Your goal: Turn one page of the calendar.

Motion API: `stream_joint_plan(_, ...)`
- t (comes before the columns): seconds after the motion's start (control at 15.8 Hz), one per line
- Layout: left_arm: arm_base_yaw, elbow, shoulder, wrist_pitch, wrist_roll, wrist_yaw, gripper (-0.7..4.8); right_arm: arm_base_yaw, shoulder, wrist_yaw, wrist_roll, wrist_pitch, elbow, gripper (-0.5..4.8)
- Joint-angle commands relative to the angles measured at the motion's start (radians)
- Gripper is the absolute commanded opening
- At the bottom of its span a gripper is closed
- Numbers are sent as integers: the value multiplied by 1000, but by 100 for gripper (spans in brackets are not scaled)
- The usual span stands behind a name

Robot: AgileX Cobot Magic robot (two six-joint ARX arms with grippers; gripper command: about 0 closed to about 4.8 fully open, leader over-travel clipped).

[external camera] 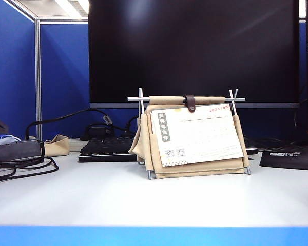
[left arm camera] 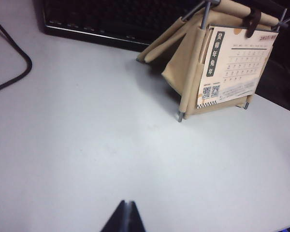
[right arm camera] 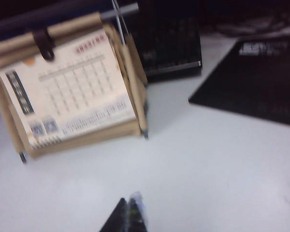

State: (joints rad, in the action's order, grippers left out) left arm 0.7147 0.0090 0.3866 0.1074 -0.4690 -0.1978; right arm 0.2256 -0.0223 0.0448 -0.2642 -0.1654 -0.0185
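The calendar stands in the middle of the white table, on a beige fabric stand with metal rods. Its front page is white with a red heading, a dark vertical label and two QR codes. It also shows in the left wrist view as the calendar and in the right wrist view as the calendar. My left gripper is shut and empty, over bare table well short of the calendar. My right gripper is shut and empty too, apart from it. Only the left gripper shows in the exterior view.
A big black monitor stands right behind the calendar. A black keyboard lies to its left, with cables and a beige pouch further left. A black mat lies at the right.
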Motion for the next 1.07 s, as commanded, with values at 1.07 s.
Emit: stream_joint_plan(1.07,1,4,0,-1,54,158,-1,2,-31,18,2,274,-72,65)
